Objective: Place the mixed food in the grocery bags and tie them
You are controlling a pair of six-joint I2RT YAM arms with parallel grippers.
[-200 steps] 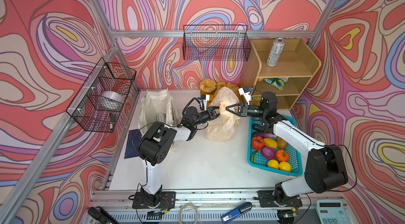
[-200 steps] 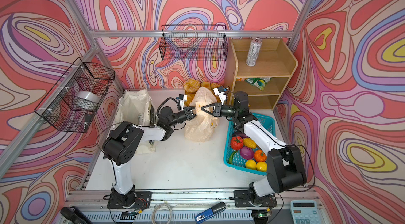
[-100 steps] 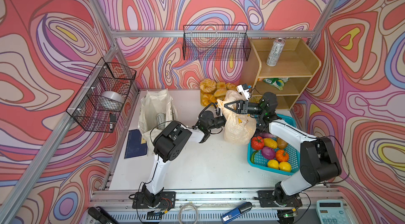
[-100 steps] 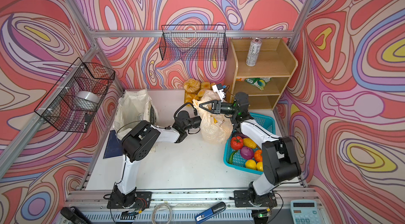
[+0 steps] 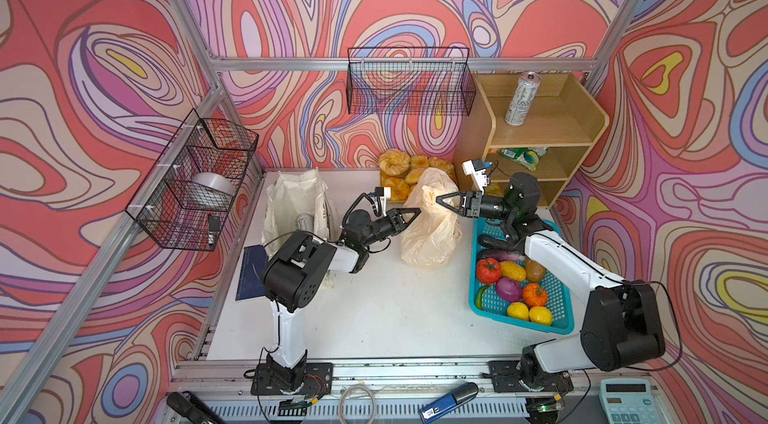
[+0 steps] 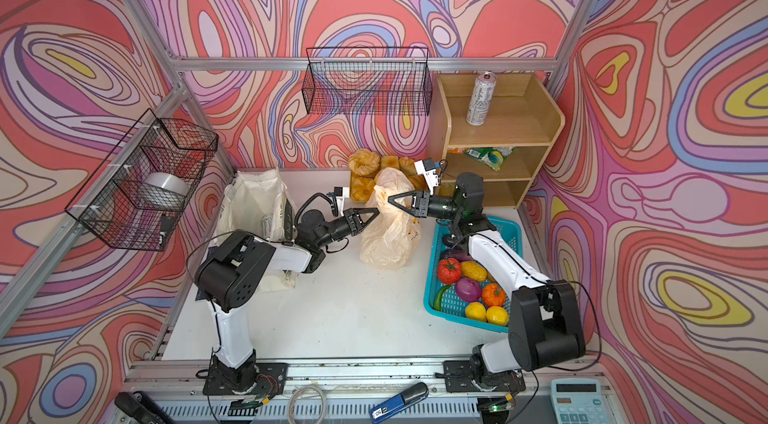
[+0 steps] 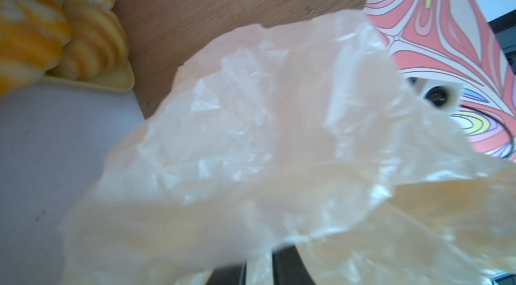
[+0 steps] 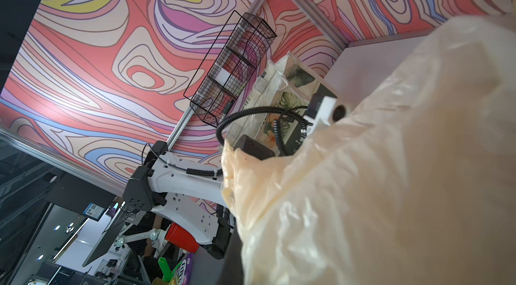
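The cream plastic bag (image 5: 432, 231) (image 6: 388, 235) stands at mid-table, its top pulled up between both grippers. My left gripper (image 5: 417, 213) (image 6: 376, 210) is at its left upper side, and film sits between the nearly closed fingers (image 7: 290, 266). My right gripper (image 5: 439, 198) (image 6: 390, 198) pinches the bag's top edge; film (image 8: 391, 172) fills the right wrist view. The cloth tote (image 5: 297, 202) stands at back left with a silver can (image 5: 304, 220) inside. Another drink can (image 5: 521, 98) and a snack packet (image 5: 523, 156) are on the shelf. Lemons (image 5: 528, 314) lie in the basket.
A teal basket (image 5: 561, 328) of vegetables sits under the right arm. Bread rolls (image 5: 409, 170) on a yellow tray lie just behind the bag. The wooden shelf (image 5: 473, 143) stands at back right. Wire baskets (image 5: 195, 181) hang on the walls. A dark blue mat (image 5: 251, 276) lies left.
The plastic bag swung right half a second ago and has come back left. The left arm stretched out toward it, then drew back. The right gripper kept hold of the bag's top.
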